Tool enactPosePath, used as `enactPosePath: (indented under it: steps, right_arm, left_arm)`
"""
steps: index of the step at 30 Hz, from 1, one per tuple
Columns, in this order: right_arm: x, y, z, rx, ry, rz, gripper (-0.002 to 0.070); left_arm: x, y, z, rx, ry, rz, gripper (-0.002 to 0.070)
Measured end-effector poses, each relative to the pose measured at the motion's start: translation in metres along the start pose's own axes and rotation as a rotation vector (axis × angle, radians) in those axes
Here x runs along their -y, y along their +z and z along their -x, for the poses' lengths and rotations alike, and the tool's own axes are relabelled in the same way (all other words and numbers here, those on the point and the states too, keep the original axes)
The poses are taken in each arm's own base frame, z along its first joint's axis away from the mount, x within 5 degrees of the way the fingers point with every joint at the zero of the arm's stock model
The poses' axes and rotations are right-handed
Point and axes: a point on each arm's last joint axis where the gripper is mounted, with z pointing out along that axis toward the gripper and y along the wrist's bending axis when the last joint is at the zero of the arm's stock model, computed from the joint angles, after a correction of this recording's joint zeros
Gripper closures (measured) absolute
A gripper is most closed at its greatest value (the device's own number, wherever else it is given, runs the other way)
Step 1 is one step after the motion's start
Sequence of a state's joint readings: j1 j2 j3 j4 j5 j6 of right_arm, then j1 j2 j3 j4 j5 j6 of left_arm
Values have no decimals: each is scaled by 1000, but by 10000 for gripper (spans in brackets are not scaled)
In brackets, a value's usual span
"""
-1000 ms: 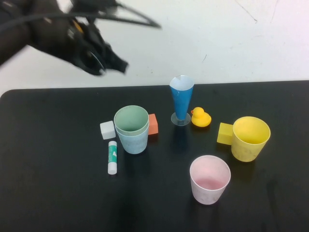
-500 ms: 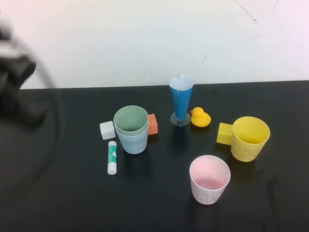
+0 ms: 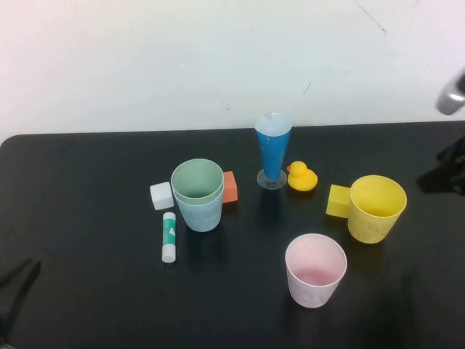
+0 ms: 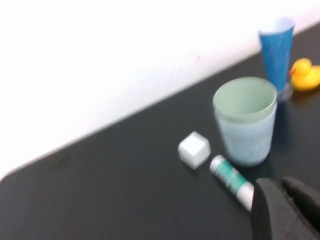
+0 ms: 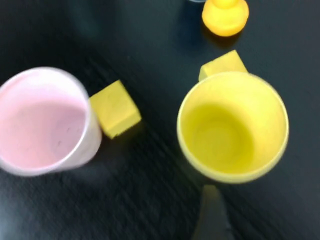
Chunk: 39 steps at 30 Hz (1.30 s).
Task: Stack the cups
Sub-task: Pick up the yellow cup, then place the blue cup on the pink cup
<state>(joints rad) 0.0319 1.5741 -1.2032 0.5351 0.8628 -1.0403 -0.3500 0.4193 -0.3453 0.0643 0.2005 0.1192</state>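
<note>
Mid-table, green cup nests in blue cup. Left gripper near left edge, right gripper at right edge; both empty.

Green cup nested upright inside light blue cup, left of centre on the black worktop (green rim just above the blue one). Pink cup upright, open and empty, near the front edge. Yellow cup upright and empty, right of the pink, apart from it.
</note>
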Motion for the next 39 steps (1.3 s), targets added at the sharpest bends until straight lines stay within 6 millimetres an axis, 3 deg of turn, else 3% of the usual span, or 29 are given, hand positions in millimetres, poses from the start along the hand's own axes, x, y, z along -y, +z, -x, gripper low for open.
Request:
enactPosePath:
  steps: [5,12,15,18,20,22,25,27,31,33,36,39]
  right_arm:
    - [22,44,11,-20,33,51,183]
    - [45,106,0,-63,8,35,193]
    - [47,120,-6,-81,6,39,270]
    - [49,127,-10,-93,-4,46,436]
    - [49,128,-9,-91,-11,47,568]
    - [50,125,-3,-69,-7,50,623]
    - [52,109,19,-21,-39,64,638]
    - [44,85,44,19,-102,91,639]
    - [6,34,91,61,-267,208,639]
    - [-15,24,103,42,-317,257,640]
    - [-41,31,108,-57,-366,266,640]
    - [-62,50,99,-198,-413,264,640]
  left_arm:
    - [5,-7,-14,192,-86,4,673]
    - [5,-10,-16,236,-100,8,673]
    - [5,-10,-17,233,-105,7,673]
    - [5,-9,-19,241,-107,7,673]
    - [6,-9,-20,241,-112,7,673]
    - [6,-9,-19,245,-112,7,673]
    - [5,-9,-19,249,-114,8,673]
    - [5,-9,-19,249,-116,7,673]
    - [5,-9,-18,255,-117,8,673]
    - [5,-10,-17,267,-117,9,673]
    - [5,-10,-16,281,-117,11,673]
    - [5,-10,-16,287,-117,12,673]
